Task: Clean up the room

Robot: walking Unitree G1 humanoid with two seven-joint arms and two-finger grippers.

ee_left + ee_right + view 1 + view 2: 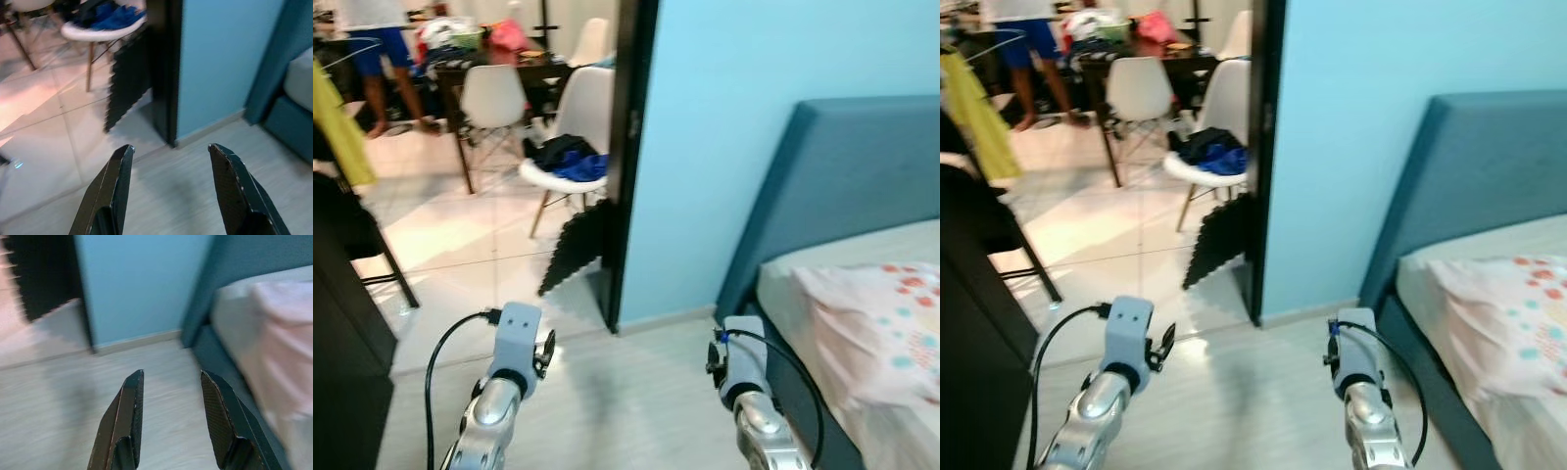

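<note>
My left gripper [170, 147] is open and holds nothing, hovering over pale floor in front of a black doorway. Beside the bed, my right gripper [171, 373] is also open with nothing between its fingers. Both silver arms, left [499, 392] and right [744, 382], reach forward low in the eye views. A bed [862, 186] with a teal headboard stands at the right, with a dotted pillow [891, 323] on it. Through the doorway a white chair [582, 113] carries a heap of dark and blue clothes [570, 157].
A black door frame [628, 147] and a light blue wall [724, 127] stand straight ahead. A jagged black mat [576, 245] leans by the frame. Beyond are a cluttered dark table [509, 64], a second white chair [492, 96] and a person [380, 49]. Black furniture [342, 352] lines the left.
</note>
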